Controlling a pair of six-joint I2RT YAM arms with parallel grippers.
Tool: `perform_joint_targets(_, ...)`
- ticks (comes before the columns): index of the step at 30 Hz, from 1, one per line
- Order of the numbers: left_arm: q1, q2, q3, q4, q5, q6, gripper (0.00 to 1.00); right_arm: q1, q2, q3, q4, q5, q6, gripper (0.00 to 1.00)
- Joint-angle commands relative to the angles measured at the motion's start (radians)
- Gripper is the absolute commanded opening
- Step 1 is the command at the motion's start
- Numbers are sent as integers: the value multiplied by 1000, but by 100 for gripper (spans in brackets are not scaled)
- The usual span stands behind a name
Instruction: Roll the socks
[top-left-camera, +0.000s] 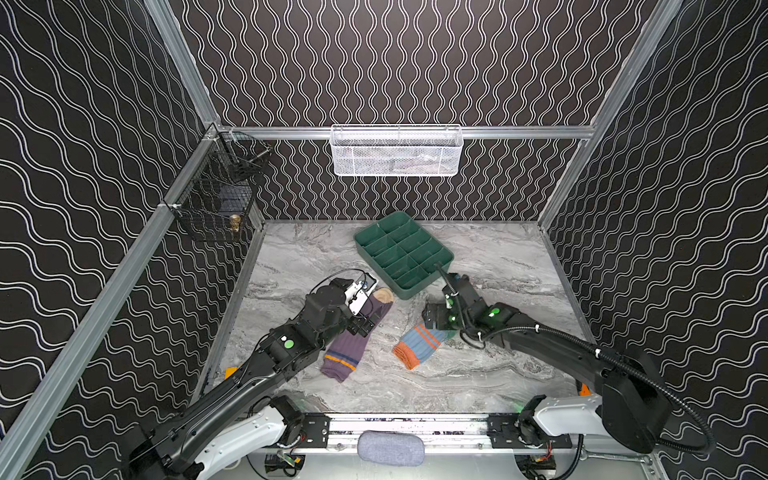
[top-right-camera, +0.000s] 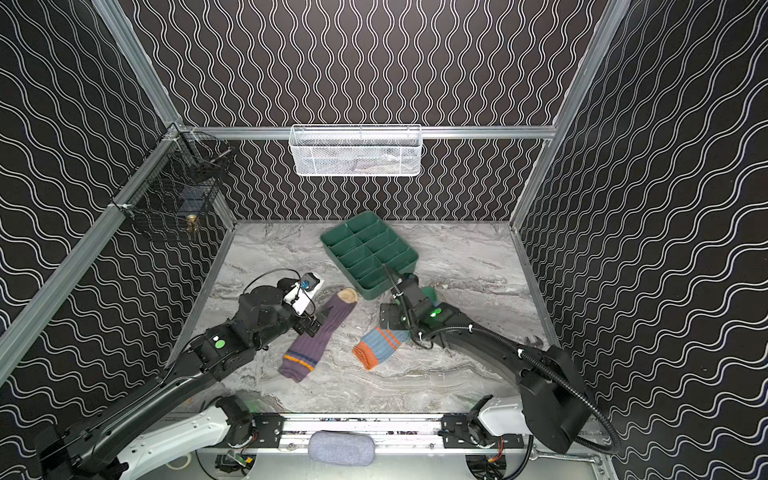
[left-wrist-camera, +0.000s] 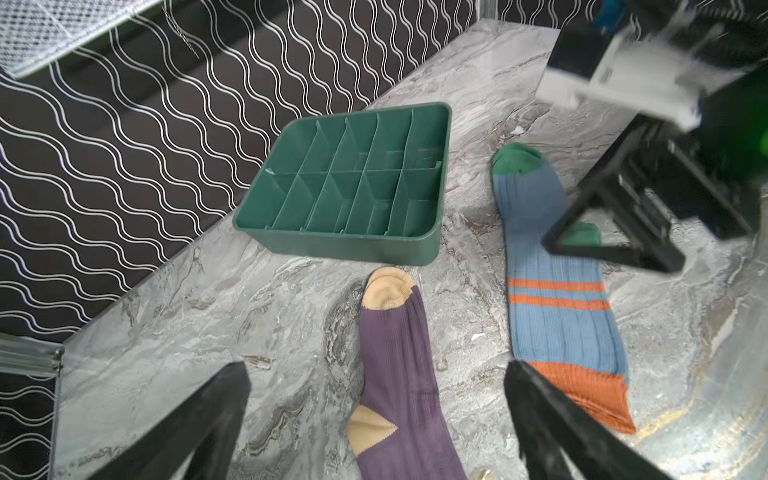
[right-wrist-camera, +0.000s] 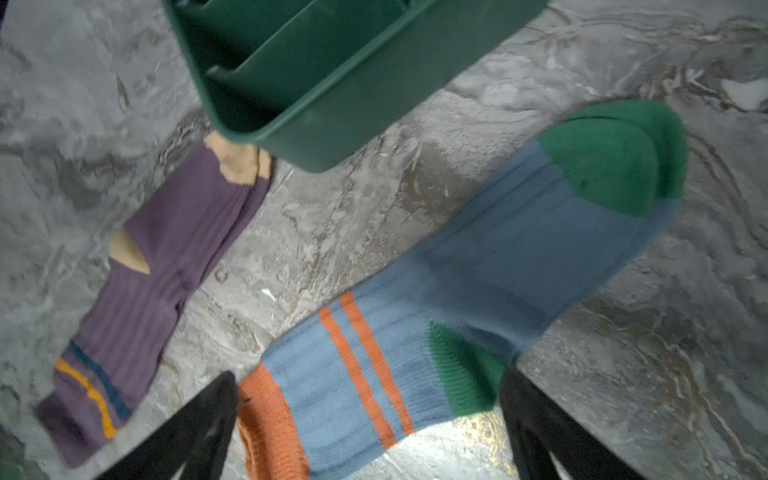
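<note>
Two socks lie flat on the marble table. The purple sock (top-left-camera: 353, 336) (top-right-camera: 316, 336) has a tan toe towards the green tray, and its striped cuff is nearer me. To its right lies the light blue sock (top-left-camera: 419, 345) (top-right-camera: 380, 345) with an orange cuff. My left gripper (top-left-camera: 360, 326) (top-right-camera: 309, 326) (left-wrist-camera: 374, 419) hangs open over the purple sock (left-wrist-camera: 399, 374) near its tan heel. My right gripper (top-left-camera: 432, 318) (top-right-camera: 388, 316) (right-wrist-camera: 370, 424) stands open above the blue sock (right-wrist-camera: 478, 270), straddling the part from cuff to green heel. Nothing is held.
A green divided tray (top-left-camera: 419, 286) (left-wrist-camera: 353, 249) (right-wrist-camera: 353, 124) stands just behind the socks' toes. On the back wall hangs a white mesh basket (top-left-camera: 395, 151), and on the left wall a black wire basket (top-left-camera: 216, 195). A grey fabric pad (top-left-camera: 390, 449) lies on the front rail.
</note>
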Motion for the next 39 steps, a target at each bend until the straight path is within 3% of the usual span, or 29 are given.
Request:
perform_joint_targets(1,0,21,-5,56,-11,-44,99,-74,32,56,-38,-45,53,100)
perform_joint_targets(10,0,55,-37,54,-16,-71,98,-225,279,203,-27,-114,-31,100)
perform_joint_targets(22,0,62,80,-161,-59,-189,97,-231,438,151,213,-278,-107,100)
perform_joint_targets(29,1,3,63,-233,-39,-293,97,-230,437,58,333,-444,-202,100)
perform_joint_targets(34,0,-50,2,-194,-13,-290,98,-219,426,113,223,-566,-357,100)
perform_joint_targets(39,1,-77,-23,-170,-12,-279,99,-171,313,163,123,-536,-425,100)
